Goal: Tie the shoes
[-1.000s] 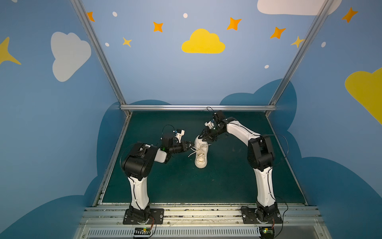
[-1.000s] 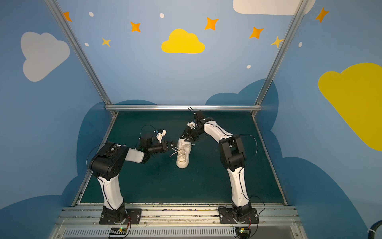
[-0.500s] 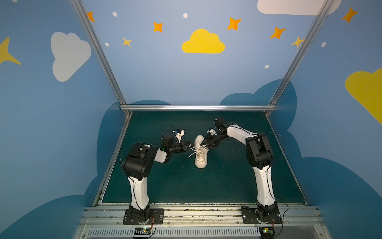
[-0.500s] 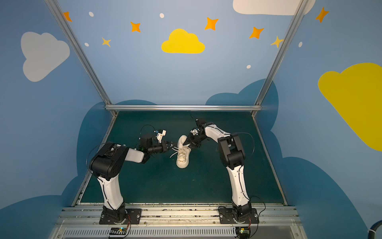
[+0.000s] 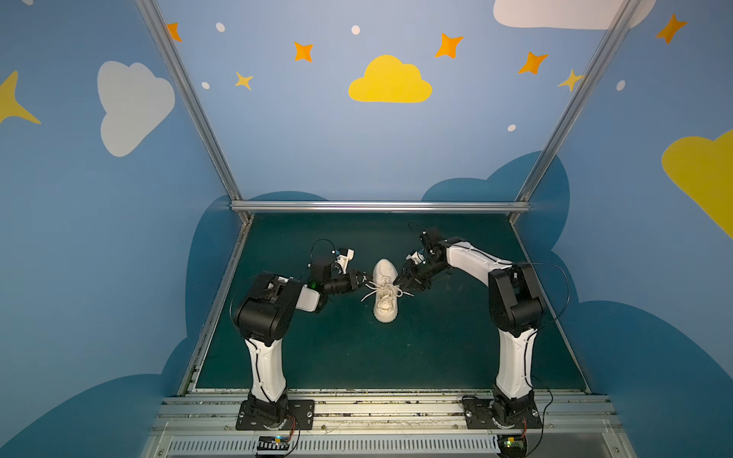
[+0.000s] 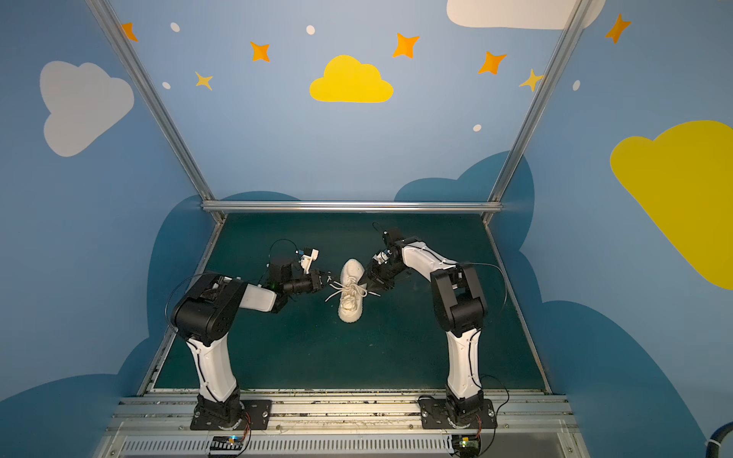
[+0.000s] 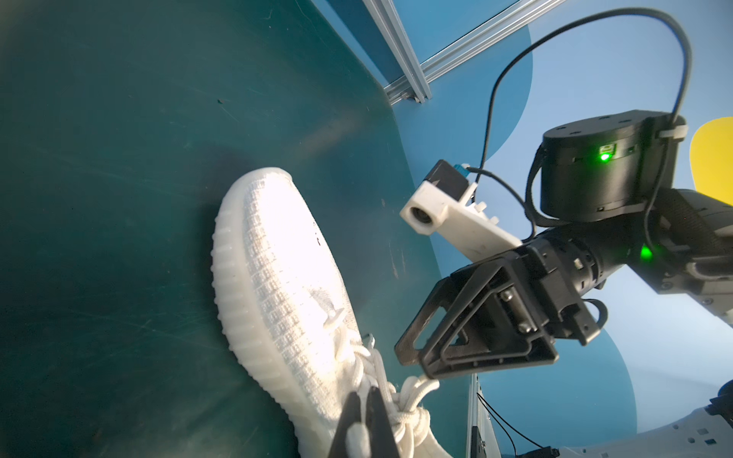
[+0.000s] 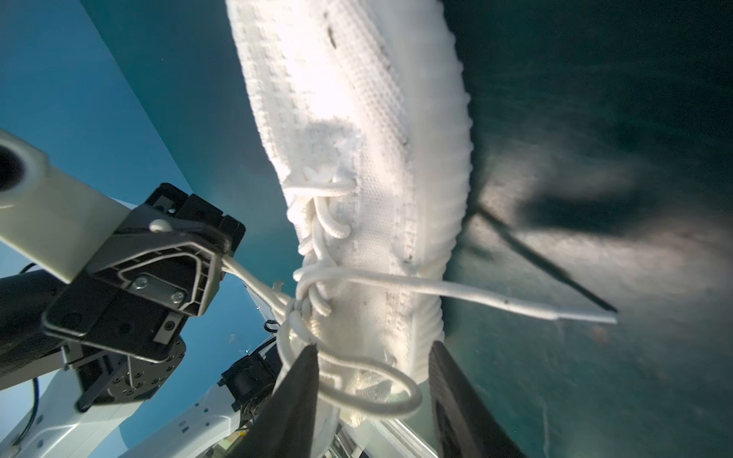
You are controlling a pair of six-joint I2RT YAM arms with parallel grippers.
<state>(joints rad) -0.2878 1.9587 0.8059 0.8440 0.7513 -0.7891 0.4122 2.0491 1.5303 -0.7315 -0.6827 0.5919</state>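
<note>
Your shoe [image 5: 384,292] sits near the middle of the dark green tabletop [image 5: 357,357], toe toward the aluminium back rail [image 5: 377,206] and opening toward the arm bases [image 5: 273,412]. You have it boxed in from both sides. The left gripper [image 5: 364,279] is just beside its left flank and the right gripper [image 5: 399,280] just beside its right flank. Both are level with the laces [image 5: 382,288], so the shoe itself stands between the two. In the right wrist view your left gripper [image 8: 218,253] is pinched tight on one lace strand [image 8: 258,283], which runs straight from its tips to where the laces cross. Your right gripper [image 8: 373,347] stands partly open, its fingers [image 8: 301,388] on either side of a slack lace loop [image 8: 373,390] near the shoe's collar. You cannot tell whether either finger touches that loop. The other lace end [image 8: 515,303] sticks out free over the tabletop on the right side. Around the work area you have blue walls [image 5: 317,138] painted with clouds and stars.
</note>
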